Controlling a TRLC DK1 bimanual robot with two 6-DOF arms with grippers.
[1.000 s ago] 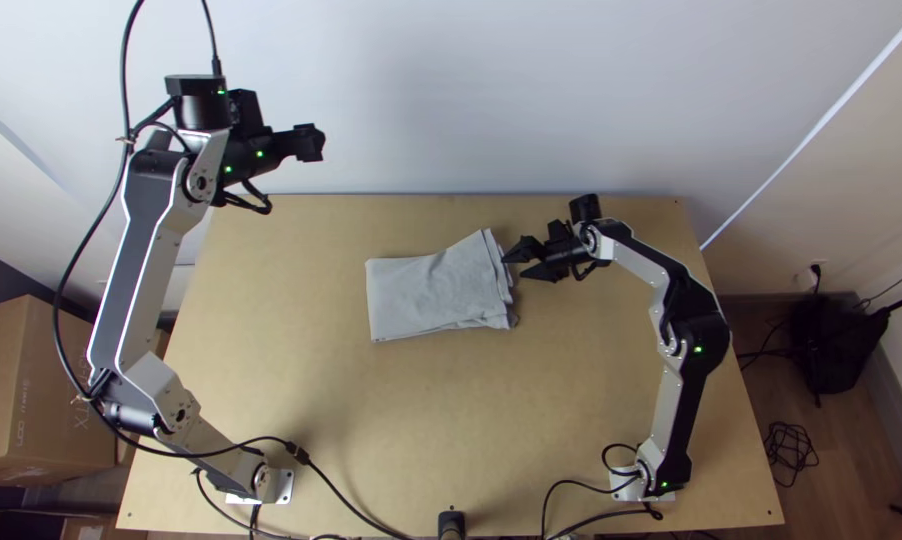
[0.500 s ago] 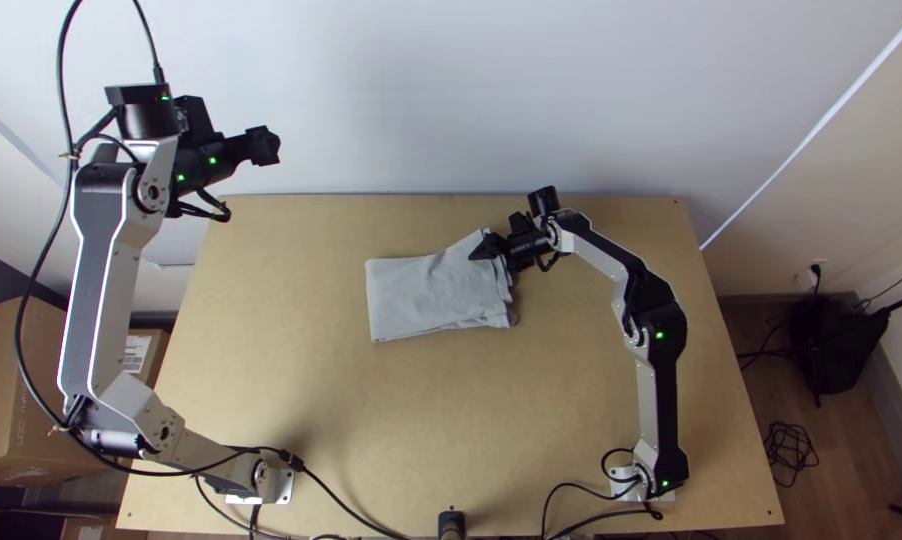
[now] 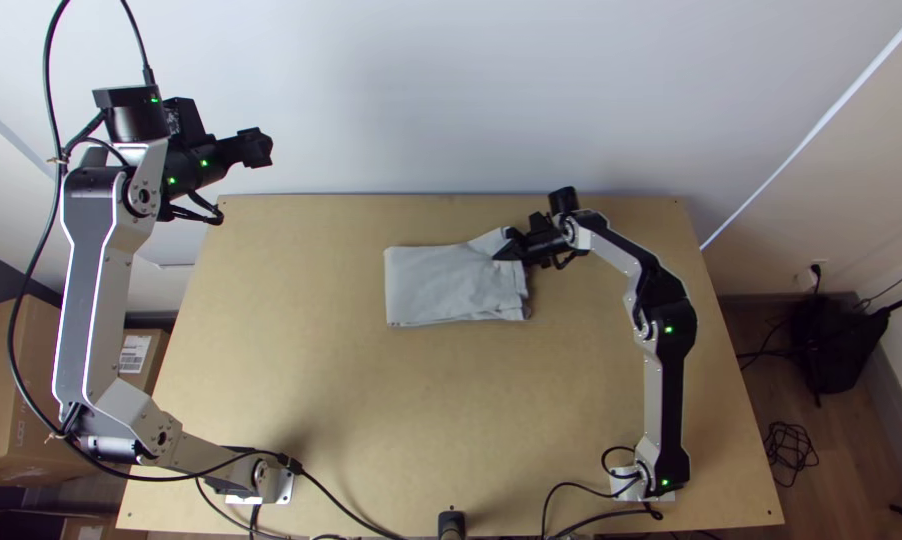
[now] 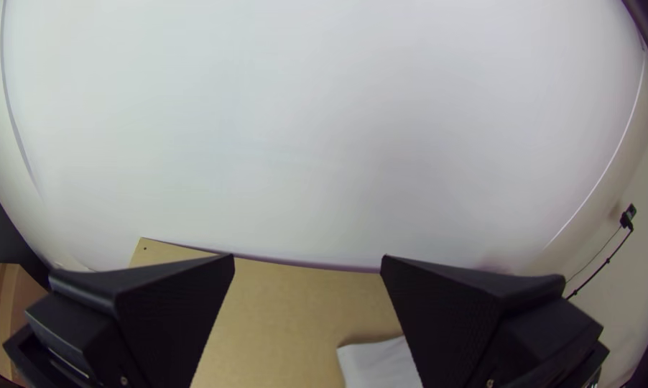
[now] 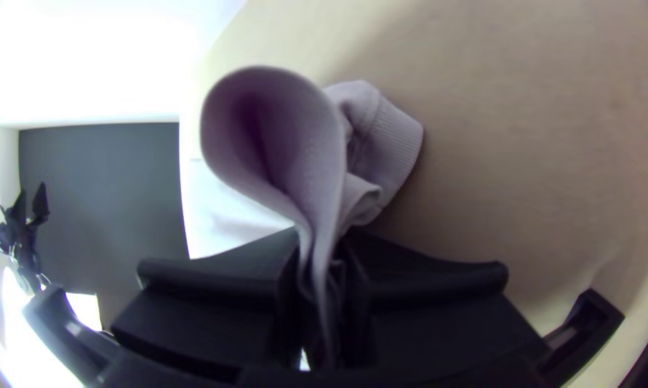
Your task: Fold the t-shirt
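The light grey t-shirt lies folded into a flat rectangle on the upper middle of the table. At its upper right edge my right gripper has hold of the cloth. Up close in the right wrist view, several layers of the t-shirt are pinched in my right gripper, looping up beyond the fingers. My left gripper is held beyond the table's far left corner, away from the cloth. In the left wrist view my left gripper stands wide open, with a corner of the t-shirt farther off.
Bare wooden table surrounds the cloth. A pale wall rises behind the far edge. Cables run along the near edge between the arm bases, and cardboard boxes stand left of the table.
My right gripper moved left onto the t-shirt and closed on its edge, then moved slightly back right; the cloth shifted right and a little up the picture. The left arm moved left.
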